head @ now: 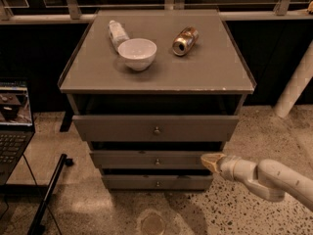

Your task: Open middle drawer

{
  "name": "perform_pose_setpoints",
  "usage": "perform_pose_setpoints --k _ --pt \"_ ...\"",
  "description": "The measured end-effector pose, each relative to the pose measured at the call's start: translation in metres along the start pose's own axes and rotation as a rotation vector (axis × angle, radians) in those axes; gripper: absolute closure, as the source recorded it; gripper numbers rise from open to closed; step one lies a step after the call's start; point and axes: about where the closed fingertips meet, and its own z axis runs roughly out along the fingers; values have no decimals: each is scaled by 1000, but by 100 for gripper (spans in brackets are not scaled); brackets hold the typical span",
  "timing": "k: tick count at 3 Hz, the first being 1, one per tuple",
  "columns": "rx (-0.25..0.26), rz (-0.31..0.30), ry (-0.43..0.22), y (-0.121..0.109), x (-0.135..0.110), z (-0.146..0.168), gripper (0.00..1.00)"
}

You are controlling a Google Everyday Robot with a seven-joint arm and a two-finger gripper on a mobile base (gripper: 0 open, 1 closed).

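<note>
Where the middle drawer point(156, 159) ends rightward, the gripper point(211, 161) hovers.

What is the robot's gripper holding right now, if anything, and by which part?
Cannot be told. The gripper sits at the right end of the middle drawer front, away from its knob.

No lettering seems legible, even on the can point(185, 40); the claw point(212, 161) is beside the middle drawer point(127, 159).

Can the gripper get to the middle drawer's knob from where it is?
Probably yes: the gripper sits by the right end of the middle drawer front, with nothing between it and the knob.
</note>
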Motion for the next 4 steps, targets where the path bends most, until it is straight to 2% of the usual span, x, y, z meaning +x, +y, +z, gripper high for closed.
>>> perform_pose_setpoints --k 1,2,4 --pt "-95 -101 52 0 -7 24 100" --pt "-108 -110 57 2 -7 27 100" --pt "10 -89 9 -10 -14 34 100"
